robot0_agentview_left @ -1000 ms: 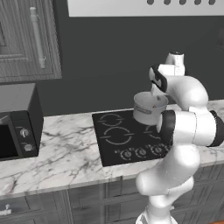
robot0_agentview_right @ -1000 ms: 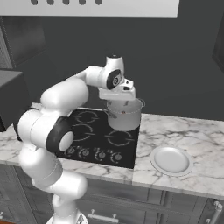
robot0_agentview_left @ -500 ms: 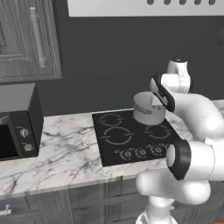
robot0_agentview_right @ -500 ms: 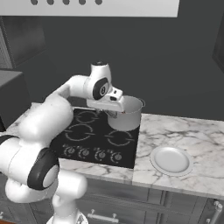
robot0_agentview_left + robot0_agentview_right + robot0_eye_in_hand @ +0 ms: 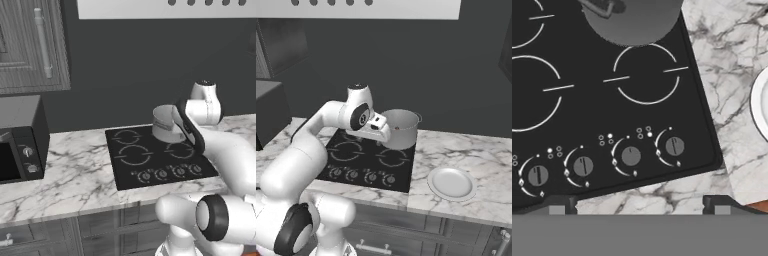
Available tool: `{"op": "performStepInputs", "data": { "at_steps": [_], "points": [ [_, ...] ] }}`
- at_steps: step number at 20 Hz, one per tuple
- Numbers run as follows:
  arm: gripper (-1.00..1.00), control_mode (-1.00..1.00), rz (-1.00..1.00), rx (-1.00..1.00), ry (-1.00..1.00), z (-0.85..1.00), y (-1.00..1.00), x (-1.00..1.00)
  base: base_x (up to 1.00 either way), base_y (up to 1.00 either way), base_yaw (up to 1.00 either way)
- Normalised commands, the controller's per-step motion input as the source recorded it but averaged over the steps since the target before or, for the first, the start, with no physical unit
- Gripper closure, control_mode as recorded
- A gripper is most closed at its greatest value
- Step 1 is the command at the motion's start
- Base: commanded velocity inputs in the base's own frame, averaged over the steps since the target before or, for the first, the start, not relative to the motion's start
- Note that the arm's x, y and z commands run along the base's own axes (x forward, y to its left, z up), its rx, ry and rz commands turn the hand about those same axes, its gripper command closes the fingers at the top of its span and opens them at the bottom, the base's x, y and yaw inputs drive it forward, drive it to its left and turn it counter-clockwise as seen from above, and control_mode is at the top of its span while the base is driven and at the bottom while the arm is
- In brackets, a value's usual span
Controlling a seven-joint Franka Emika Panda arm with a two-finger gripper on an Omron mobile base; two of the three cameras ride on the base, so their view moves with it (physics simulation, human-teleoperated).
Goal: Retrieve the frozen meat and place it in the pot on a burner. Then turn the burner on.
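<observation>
- Sitting on the back right burner of the cooktop [image 5: 356,165], the pot [image 5: 401,129] is in place; the frozen meat can't be made out inside it.
- Gripper [image 5: 387,134] hangs just in front of the pot, above the knob row; fingers spread wide, holding nothing.
- Likely step: burner on.
- Next: drop to the knob row [image 5: 631,156], pick the back-right knob, close and twist.
- White plate [image 5: 452,183] sits on the counter, right of the cooktop.
</observation>
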Motion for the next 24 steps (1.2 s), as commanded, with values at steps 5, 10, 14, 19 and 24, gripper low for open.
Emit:
{"op": "performStepInputs", "data": {
  "at_steps": [5, 10, 14, 19, 24],
  "points": [
    [-1.0, -1.0, 0.0, 0.01, -0.02, -0.35, 0.07, -0.04, 0.0, 0.0, 0.0],
    [-1.0, -1.0, 0.0, 0.0, 0.0, -0.45, 0.0, 0.0, 0.0, 0.0, 0.0],
    [-1.0, -1.0, 0.01, 0.0, -0.04, -0.2, 0.0, 0.0, 0.0, 0.0, 0.0],
    [-1.0, -1.0, 0.0, 0.01, -0.03, -0.16, 0.0, 0.0, 0.0, 0.0, 0.0],
    [-1.0, -1.0, 0.0, 0.01, -0.06, -0.18, 0.0, 0.0, 0.0, 0.0, 0.0]
  ]
}}
